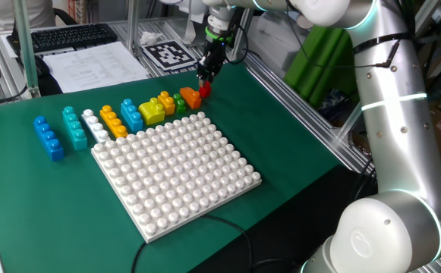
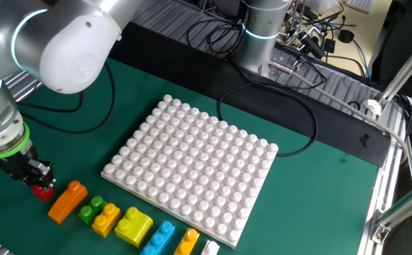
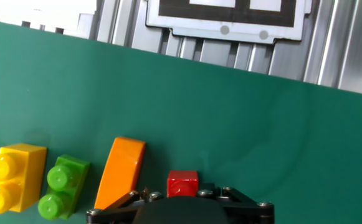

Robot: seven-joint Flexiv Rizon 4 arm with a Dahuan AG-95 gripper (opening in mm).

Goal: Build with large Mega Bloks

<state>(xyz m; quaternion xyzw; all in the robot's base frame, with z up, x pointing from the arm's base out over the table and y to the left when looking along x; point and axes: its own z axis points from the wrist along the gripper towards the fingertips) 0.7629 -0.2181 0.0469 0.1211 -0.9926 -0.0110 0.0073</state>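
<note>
A small red Mega Blok (image 1: 206,90) (image 2: 43,191) (image 3: 182,183) sits at the far end of the row of bricks, on the green mat. My gripper (image 1: 206,78) (image 2: 35,180) stands straight over it, fingers down on either side, shut on the red brick. The hand view shows the brick right at the gripper body, its near half hidden. Beside it lie an orange sloped brick (image 1: 190,97) (image 2: 67,201) (image 3: 121,171), a green brick (image 1: 179,102) (image 3: 62,186) and yellow bricks (image 1: 152,112) (image 3: 9,177).
The big white studded baseplate (image 1: 176,171) (image 2: 191,166) lies mid-mat. Further along the row are blue (image 1: 48,138), teal (image 1: 74,127), white (image 1: 95,125) and orange (image 1: 114,121) bricks. A metal rail with a marker tag (image 1: 167,53) runs behind the mat.
</note>
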